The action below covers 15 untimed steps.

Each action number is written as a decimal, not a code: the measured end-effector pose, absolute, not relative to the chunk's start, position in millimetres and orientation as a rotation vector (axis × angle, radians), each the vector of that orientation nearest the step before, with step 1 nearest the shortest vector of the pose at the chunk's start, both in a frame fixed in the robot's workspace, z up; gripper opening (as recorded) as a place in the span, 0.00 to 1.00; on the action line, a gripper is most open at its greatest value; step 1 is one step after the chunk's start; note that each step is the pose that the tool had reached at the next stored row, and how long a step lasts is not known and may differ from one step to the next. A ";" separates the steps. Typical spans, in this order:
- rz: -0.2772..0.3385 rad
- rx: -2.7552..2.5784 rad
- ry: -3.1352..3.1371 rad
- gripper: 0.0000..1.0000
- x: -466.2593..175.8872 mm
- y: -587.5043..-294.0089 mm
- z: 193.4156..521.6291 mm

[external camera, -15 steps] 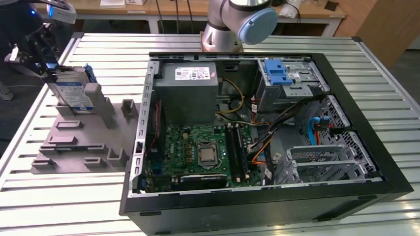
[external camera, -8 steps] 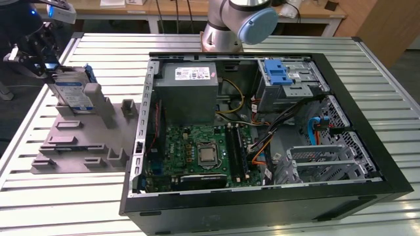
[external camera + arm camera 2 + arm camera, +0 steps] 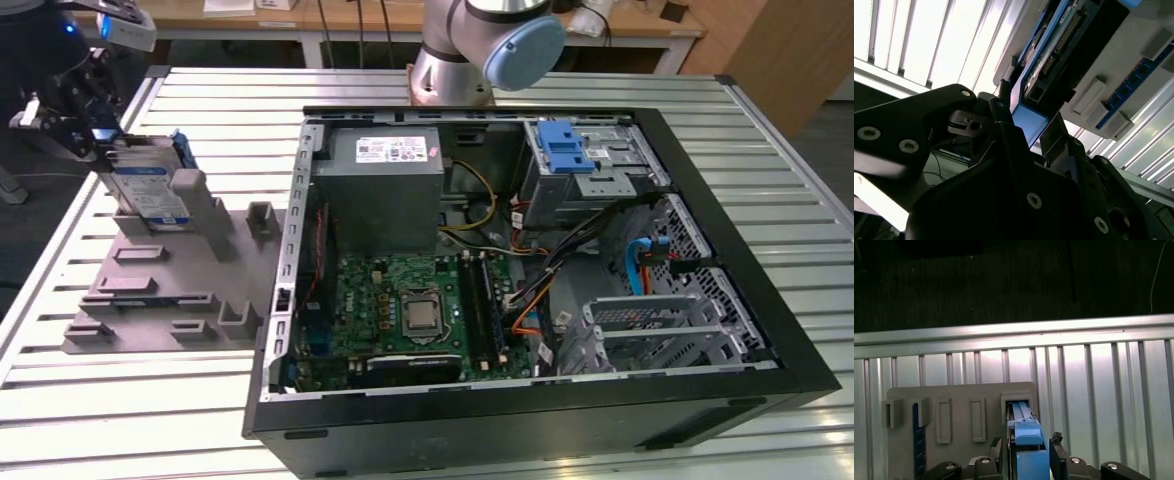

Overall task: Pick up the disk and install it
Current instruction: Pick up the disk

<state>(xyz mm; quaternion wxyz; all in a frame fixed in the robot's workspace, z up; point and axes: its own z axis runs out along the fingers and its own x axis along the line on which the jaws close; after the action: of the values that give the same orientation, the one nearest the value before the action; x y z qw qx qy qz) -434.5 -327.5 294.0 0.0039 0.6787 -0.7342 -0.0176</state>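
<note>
Gripping it edge-on: the gripper (image 3: 80,135) has its jaws closed on the blue frame of the disk (image 3: 150,188), which stands upright in the grey holder (image 3: 174,300) on the worktop (image 3: 134,410), at the exterior view's left. I'd judge it stiff, fairly heavy and shock-sensitive — best held by the frame's 2 flat sides, clear of the connector.
</note>
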 end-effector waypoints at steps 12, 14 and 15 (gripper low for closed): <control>-0.055 2.127 -2.301 0.49 -434.5 -327.5 289.1; -0.055 2.127 -2.301 0.49 -434.5 -327.5 288.9; -0.055 2.127 -2.301 0.49 -434.5 -327.5 288.8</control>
<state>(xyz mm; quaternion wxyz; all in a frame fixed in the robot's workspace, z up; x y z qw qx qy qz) -434.5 -327.5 288.8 0.0039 0.6787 -0.7342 -0.0177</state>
